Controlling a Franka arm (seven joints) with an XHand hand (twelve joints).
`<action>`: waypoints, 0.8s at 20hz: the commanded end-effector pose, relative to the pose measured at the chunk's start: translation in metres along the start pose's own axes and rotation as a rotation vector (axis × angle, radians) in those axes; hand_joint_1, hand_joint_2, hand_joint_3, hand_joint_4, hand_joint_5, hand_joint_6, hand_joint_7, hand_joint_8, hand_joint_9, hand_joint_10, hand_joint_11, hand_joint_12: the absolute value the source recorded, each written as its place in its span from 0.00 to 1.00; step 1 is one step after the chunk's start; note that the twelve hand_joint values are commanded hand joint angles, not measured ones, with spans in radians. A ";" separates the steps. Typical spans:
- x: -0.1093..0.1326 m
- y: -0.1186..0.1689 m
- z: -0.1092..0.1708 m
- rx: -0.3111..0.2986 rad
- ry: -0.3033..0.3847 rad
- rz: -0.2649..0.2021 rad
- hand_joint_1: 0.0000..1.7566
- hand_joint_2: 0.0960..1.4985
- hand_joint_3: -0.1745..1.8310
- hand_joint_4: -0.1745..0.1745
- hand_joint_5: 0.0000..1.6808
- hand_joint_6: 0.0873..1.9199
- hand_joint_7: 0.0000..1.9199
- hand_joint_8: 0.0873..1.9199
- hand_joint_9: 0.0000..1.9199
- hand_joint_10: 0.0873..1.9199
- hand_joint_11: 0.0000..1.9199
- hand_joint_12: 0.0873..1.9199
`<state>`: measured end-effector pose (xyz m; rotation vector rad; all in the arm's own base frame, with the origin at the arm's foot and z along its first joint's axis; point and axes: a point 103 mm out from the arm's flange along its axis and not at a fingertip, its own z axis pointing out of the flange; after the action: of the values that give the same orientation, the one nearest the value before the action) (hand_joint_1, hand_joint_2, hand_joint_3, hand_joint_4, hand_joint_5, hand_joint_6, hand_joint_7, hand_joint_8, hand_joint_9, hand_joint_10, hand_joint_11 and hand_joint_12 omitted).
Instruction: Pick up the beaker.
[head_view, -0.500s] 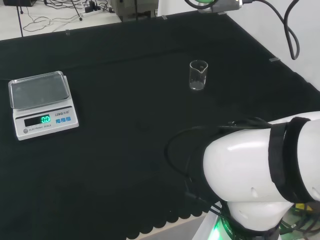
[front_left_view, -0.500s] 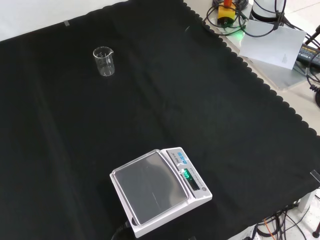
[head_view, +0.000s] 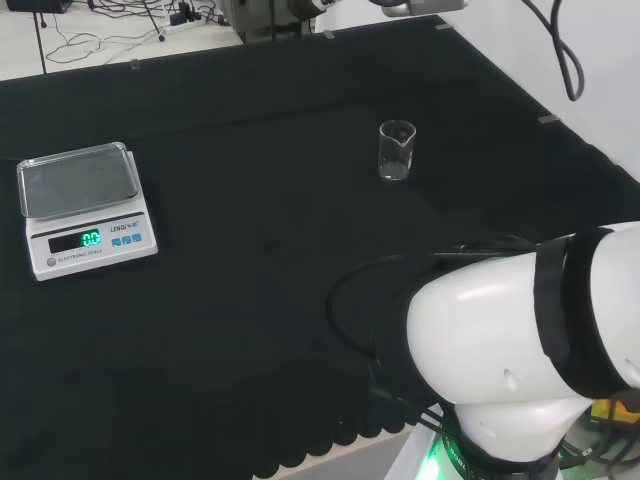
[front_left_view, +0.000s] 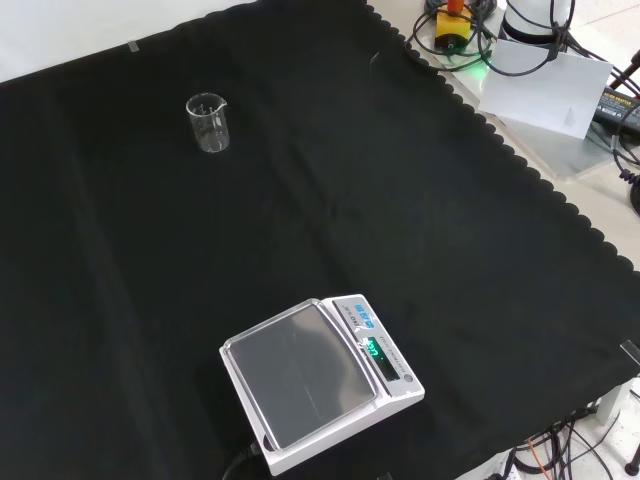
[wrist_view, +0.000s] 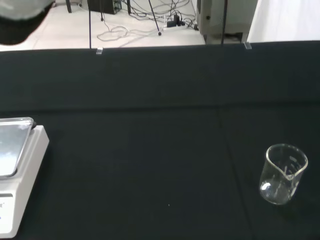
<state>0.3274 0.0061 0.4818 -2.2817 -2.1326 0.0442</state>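
The small clear glass beaker (head_view: 397, 150) stands upright and apart on the black-clothed counter (head_view: 250, 250), open to approach, though the robot hand's (wrist_view: 20, 17) fingers cannot be judged.

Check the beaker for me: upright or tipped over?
Upright. The beaker stands on its base on the black cloth, open rim and spout on top, in all three views.
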 end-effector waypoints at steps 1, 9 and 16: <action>-0.008 -0.004 0.006 -0.025 0.001 0.015 0.36 0.41 0.26 0.52 0.13 0.00 0.09 0.37 0.11 0.41 0.00 0.67; -0.034 0.037 0.041 -0.008 0.034 0.047 0.37 0.41 0.25 0.52 0.13 0.00 0.08 0.36 0.09 0.41 0.00 0.66; -0.064 0.089 0.095 0.019 0.057 0.079 0.38 0.43 0.23 0.54 0.10 0.00 0.04 0.35 0.05 0.42 0.00 0.62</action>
<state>0.3523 -0.0208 0.4614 -2.3270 -2.1024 -0.0357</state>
